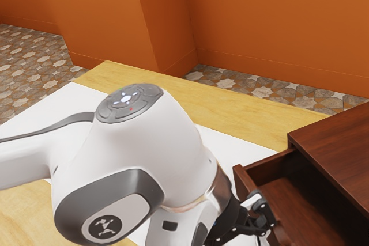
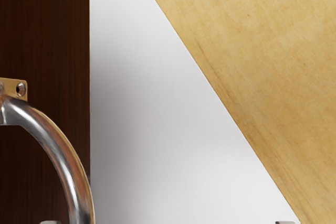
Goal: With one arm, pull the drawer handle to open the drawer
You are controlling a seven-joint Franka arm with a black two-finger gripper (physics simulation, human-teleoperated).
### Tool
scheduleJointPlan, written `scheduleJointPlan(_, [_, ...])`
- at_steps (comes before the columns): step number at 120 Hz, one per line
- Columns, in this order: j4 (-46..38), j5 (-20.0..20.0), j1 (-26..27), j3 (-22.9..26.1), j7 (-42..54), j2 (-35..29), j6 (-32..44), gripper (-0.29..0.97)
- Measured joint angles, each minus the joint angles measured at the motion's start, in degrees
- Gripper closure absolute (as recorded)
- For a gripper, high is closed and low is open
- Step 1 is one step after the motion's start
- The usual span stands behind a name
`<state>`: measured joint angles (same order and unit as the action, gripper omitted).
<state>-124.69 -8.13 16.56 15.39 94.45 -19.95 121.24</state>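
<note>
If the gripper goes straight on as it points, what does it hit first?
Probably the metal handle on the drawer front, right under the gripper; past it, the white mat. Depth is unclear.

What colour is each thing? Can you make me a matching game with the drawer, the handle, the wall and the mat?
Things:
1. drawer
2. handle
3. wall
4. mat

Colours:
A. white
B. orange
C. dark brown
D. shiny silver

Right pairs: 1-C, 2-D, 3-B, 4-A.
</note>
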Motion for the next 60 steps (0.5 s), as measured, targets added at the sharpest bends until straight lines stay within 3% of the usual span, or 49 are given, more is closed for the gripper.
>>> scheduleJointPlan(60, [-5.2,-0.1,1.8,-1.8,0.7,-5.3,0.3,0.1])
